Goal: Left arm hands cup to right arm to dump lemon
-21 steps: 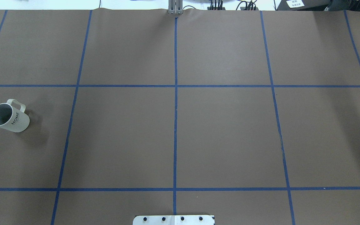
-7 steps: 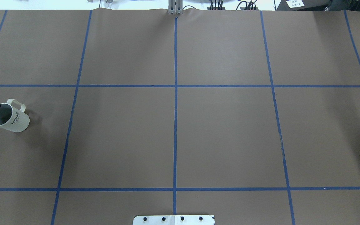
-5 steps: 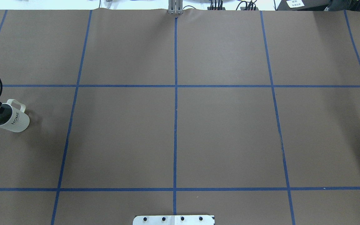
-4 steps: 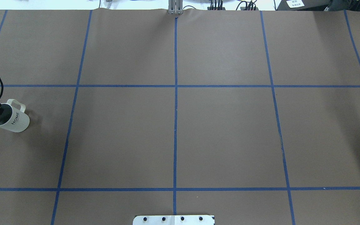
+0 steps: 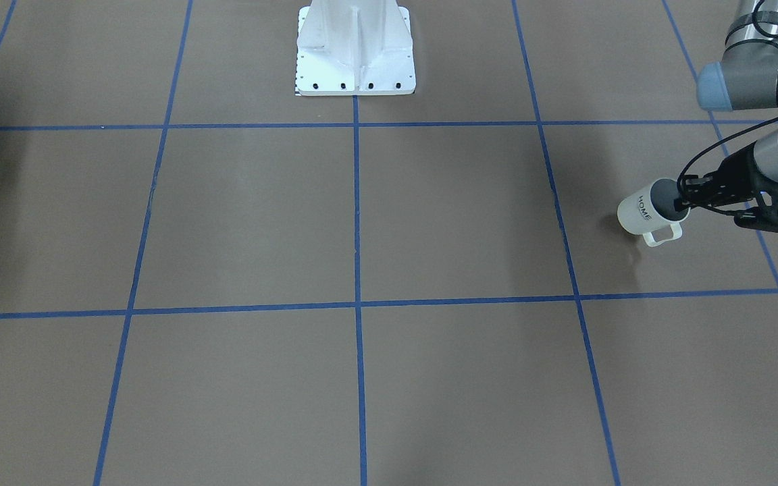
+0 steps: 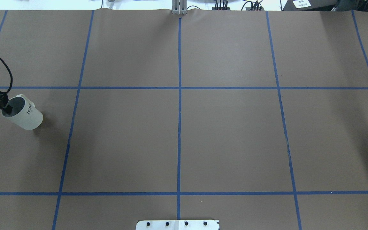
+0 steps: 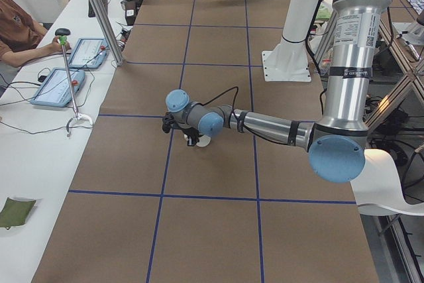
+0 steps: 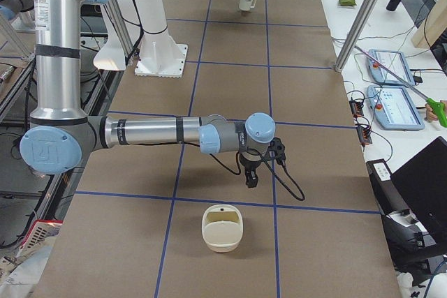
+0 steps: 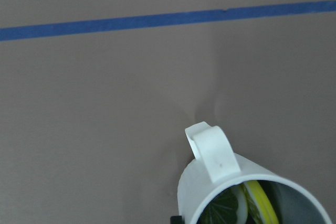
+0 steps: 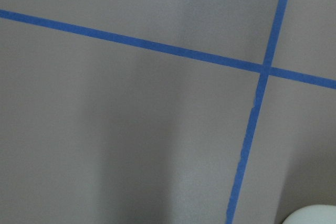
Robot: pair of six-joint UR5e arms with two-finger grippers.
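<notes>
The cream-white cup with black "HOME" lettering hangs tilted just above the table at the far left. My left gripper is shut on its rim, one finger inside the mouth. In the front-facing view the cup and the left gripper show at the right edge. In the left wrist view the cup holds the yellow-green lemon. My right gripper shows only in the exterior right view and at the top edge of the exterior left view, low over the table; I cannot tell whether it is open or shut.
A cream container stands on the table near my right gripper; its rim shows in the right wrist view. Blue tape lines grid the brown table. The robot's white base is at the table's near edge.
The left gripper came in from the left and put a finger into the standing cup's mouth. Now the cup is tilted and has shifted up and to the right in its grip.
</notes>
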